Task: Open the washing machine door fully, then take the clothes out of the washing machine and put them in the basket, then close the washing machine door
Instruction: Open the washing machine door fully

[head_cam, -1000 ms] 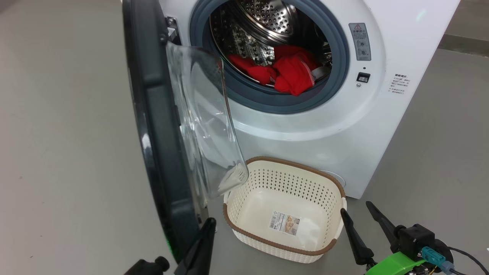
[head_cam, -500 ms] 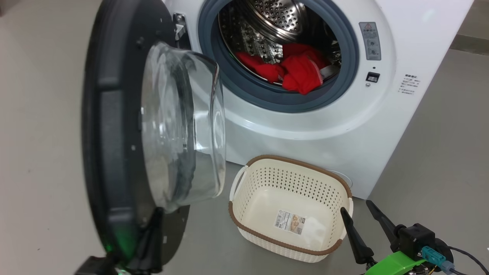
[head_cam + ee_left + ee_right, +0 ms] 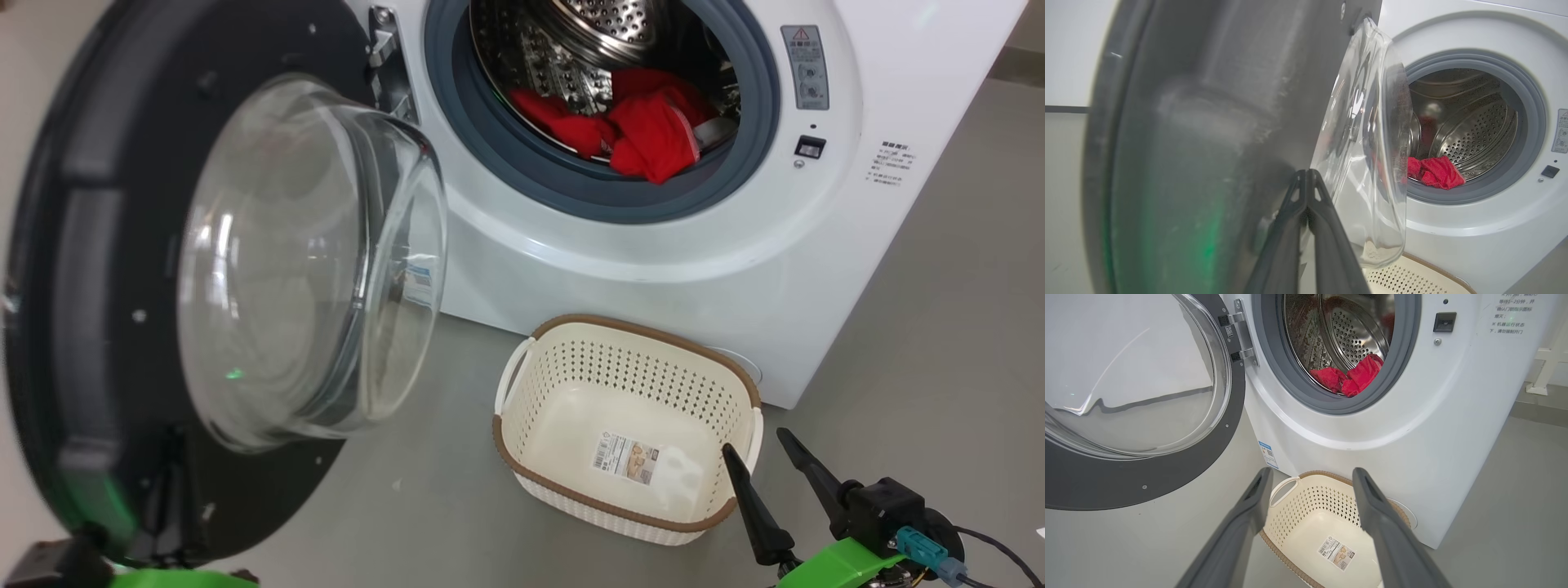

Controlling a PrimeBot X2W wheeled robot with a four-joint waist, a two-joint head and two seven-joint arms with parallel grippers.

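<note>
Red clothes [image 3: 645, 135] lie in the drum [image 3: 608, 20] of the washing machine [image 3: 653, 269], the basket [image 3: 571, 384] on the floor [image 3: 424, 506] before it holds none, and the door [image 3: 90, 245] stands swung wide, so unloading and closing remain; left gripper [image 3: 1306, 175] pinched together beside the door, right gripper [image 3: 1312, 473] spread, empty.

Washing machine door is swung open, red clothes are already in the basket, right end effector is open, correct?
Not quite: the head view shows the red clothes lying in the washing machine drum, and the basket holds just its paper label. The washing machine door is swung open and the right end effector is open.
</note>
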